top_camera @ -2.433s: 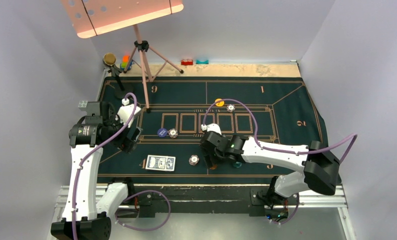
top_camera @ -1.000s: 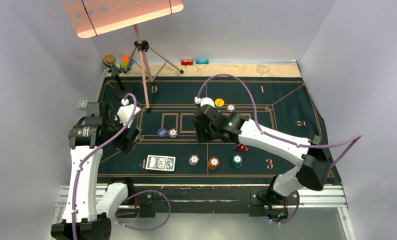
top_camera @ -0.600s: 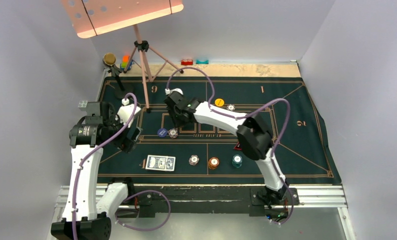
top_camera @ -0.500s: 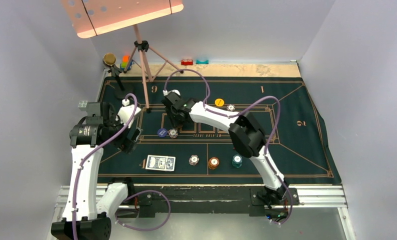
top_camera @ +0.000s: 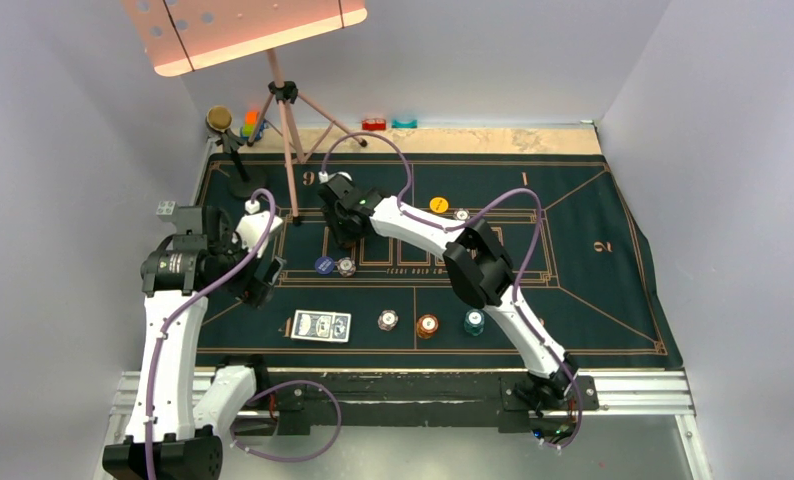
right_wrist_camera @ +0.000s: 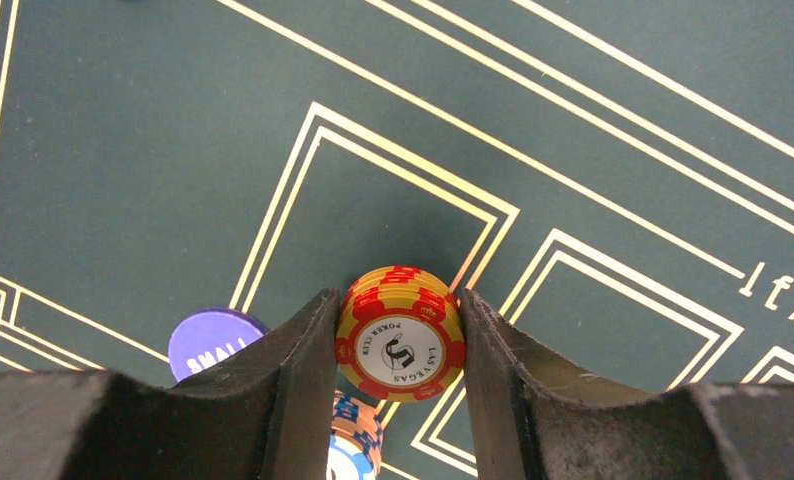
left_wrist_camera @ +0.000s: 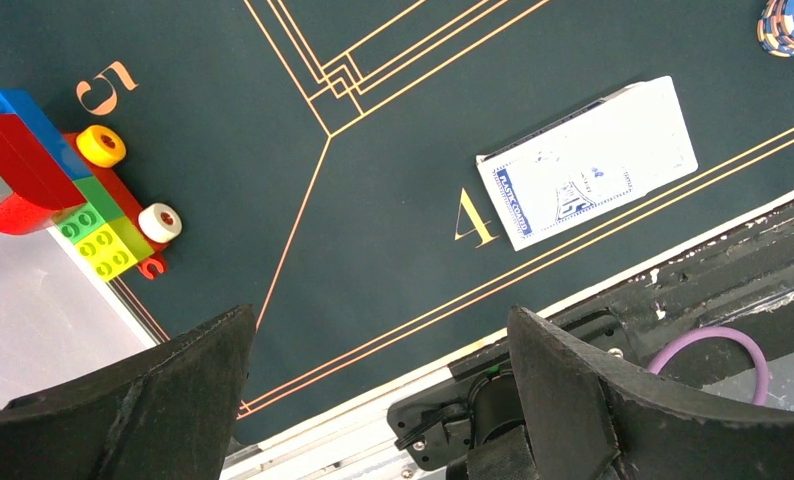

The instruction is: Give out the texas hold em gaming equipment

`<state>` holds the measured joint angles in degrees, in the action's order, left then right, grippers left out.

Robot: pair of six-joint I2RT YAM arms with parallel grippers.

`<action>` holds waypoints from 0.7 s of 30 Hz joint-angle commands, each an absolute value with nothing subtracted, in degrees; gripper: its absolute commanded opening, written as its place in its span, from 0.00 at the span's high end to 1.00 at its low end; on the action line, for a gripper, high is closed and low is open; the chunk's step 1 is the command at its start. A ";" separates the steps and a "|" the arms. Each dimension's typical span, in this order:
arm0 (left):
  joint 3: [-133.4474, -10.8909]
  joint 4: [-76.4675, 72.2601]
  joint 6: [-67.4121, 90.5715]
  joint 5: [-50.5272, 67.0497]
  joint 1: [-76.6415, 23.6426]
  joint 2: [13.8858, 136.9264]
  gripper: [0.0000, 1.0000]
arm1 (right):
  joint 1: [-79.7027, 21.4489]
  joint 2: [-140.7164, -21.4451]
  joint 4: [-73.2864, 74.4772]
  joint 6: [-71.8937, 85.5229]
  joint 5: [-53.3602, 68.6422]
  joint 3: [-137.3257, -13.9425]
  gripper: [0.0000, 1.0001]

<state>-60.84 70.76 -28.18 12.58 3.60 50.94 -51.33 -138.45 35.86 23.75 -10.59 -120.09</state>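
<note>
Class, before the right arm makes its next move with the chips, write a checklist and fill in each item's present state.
1. Right hand gripping the red-and-yellow chip stack: ok.
2. Stack centred between its fingers: ok.
3. Stack's height above the mat: cannot tell.
4. Purple disc clear of that hand: cannot tell.
5. Left hand open, away from the card deck: ok.
</note>
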 commanded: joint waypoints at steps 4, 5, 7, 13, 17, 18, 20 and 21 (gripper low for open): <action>-60.25 69.46 -29.05 12.42 3.31 50.08 0.00 | -51.42 -137.04 34.09 24.93 -8.99 -119.02 0.47; -60.29 69.63 -28.93 12.47 3.27 50.02 0.00 | -51.42 -137.14 34.71 25.03 -9.16 -119.76 0.42; -60.29 69.78 -28.92 12.56 3.26 49.74 0.00 | -51.42 -136.93 35.83 24.73 -9.74 -120.98 0.31; -59.77 69.90 -28.90 12.11 3.27 48.64 0.00 | -50.65 -131.73 38.54 22.78 -14.71 -123.75 0.19; -60.18 69.97 -28.58 12.15 3.31 48.46 0.00 | -50.19 -122.94 38.10 21.51 -15.72 -119.45 0.17; -60.27 69.80 -28.39 12.24 3.30 48.50 0.00 | -50.22 -120.53 38.04 21.44 -15.65 -117.54 0.16; -60.67 69.66 -27.91 12.64 3.28 48.68 0.00 | -50.26 -115.56 37.54 21.56 -15.46 -111.16 0.15; -61.03 69.92 -27.73 12.90 3.32 48.92 0.00 | -50.32 -113.05 37.31 21.75 -15.49 -109.18 0.14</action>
<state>-60.07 70.83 -28.14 12.32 3.60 48.99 -50.54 -125.91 38.26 22.72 -13.39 -115.28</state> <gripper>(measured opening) 0.997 0.847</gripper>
